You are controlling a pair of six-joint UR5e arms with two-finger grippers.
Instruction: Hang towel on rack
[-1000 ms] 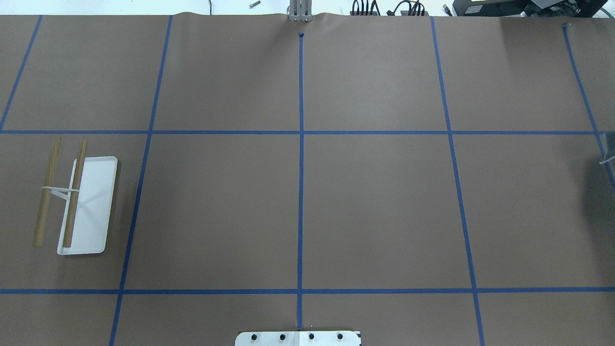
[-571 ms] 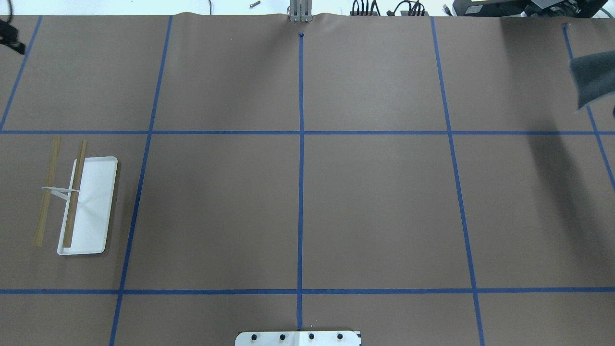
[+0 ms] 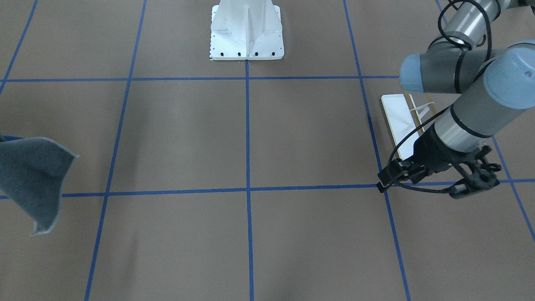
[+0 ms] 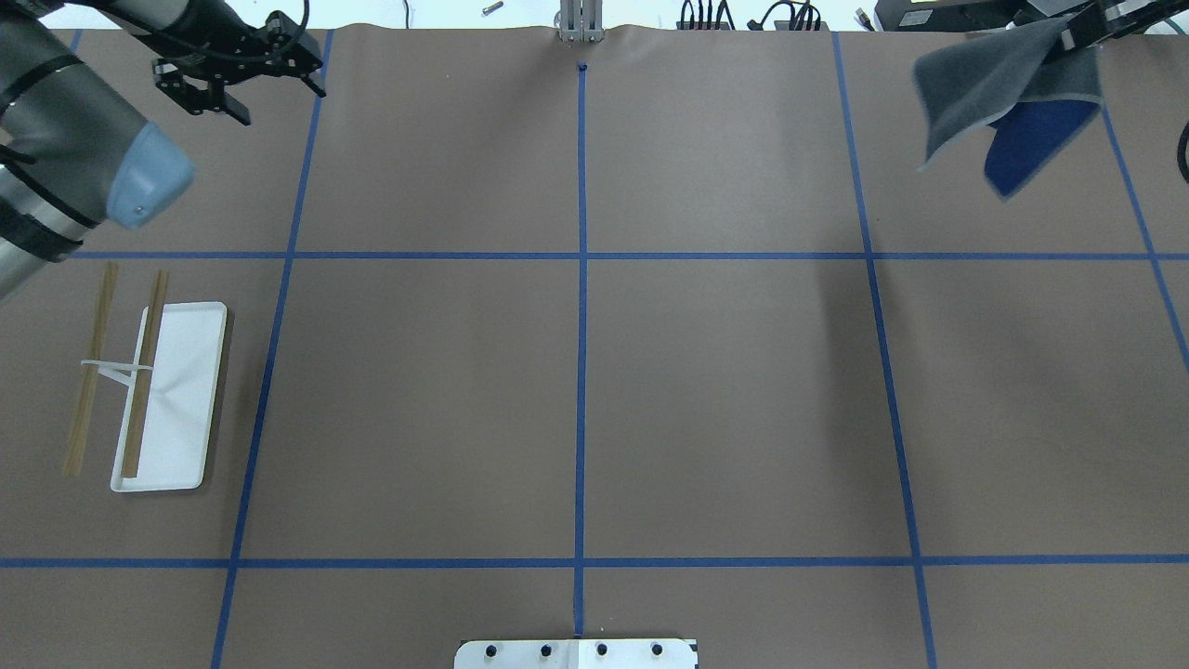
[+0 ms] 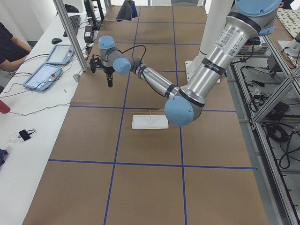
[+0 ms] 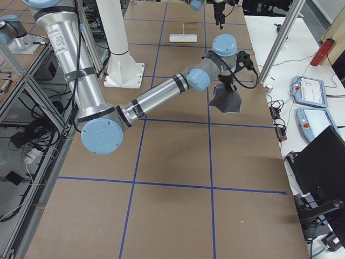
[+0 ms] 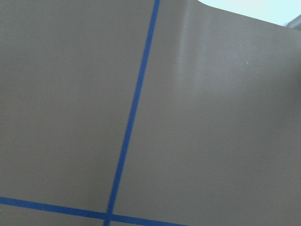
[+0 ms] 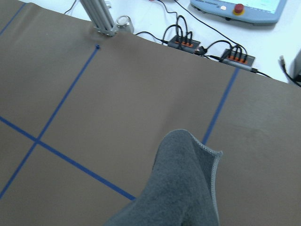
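Observation:
The rack point(image 4: 176, 400) stands at the table's left side, a white tray with two tan bars point(image 4: 144, 372) on a thin upright. It also shows in the front view point(image 3: 399, 115) and in the left side view point(image 5: 150, 122). The dark grey towel point(image 4: 994, 88) hangs in the air over the far right corner, its blue underside point(image 4: 1031, 144) showing. My right gripper point(image 4: 1077, 35) is shut on its top edge. The towel also shows in the front view point(image 3: 29, 179) and the right wrist view point(image 8: 183, 188). My left gripper point(image 4: 246, 79) hovers open and empty over the far left, beyond the rack.
The white bolted pedestal point(image 3: 246, 33) sits at the near middle edge point(image 4: 576, 653). A metal post point(image 4: 578, 23) and cables point(image 4: 743, 17) line the far edge. Operator tablets point(image 6: 310, 91) lie beyond that edge. Blue tape lines grid the brown table.
The towel has come in from the right edge and moved up and left over the far right corner. My left arm has entered at the far left. The rack has not moved.

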